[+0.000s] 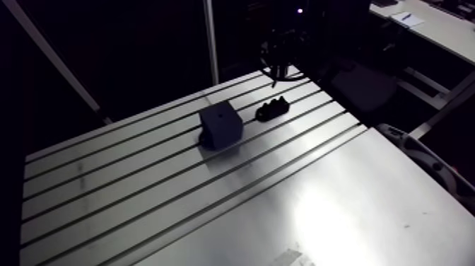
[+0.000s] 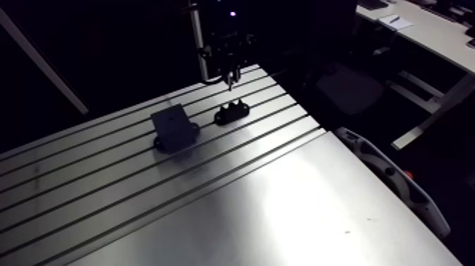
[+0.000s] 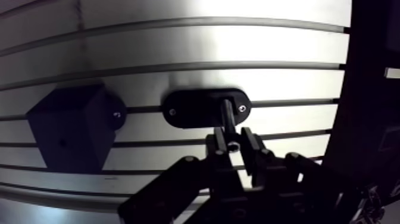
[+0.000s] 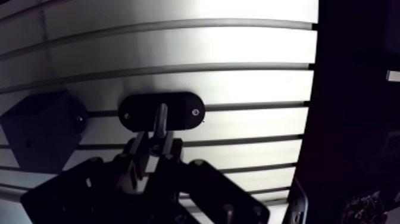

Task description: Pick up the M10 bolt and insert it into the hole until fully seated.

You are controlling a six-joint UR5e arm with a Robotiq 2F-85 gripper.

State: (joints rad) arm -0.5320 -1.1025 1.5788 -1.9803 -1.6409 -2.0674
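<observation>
M10 bolt (image 3: 227,114) is sitting clamped between the two fingers of the hand (image 3: 233,148), with its shank projecting ahead of the fingertips over the black oval holder (image 3: 196,110). In the arm view, the dark block (image 1: 220,126) is resting on the slotted tabletop (image 1: 339,205) near the holder, at its 8 o'clock.

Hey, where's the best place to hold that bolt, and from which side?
Probably its upper end, from straight above: the bolt stands upright between the gripper's jaws, its shank left bare below them, over the oval holder, free to enter a hole.
</observation>
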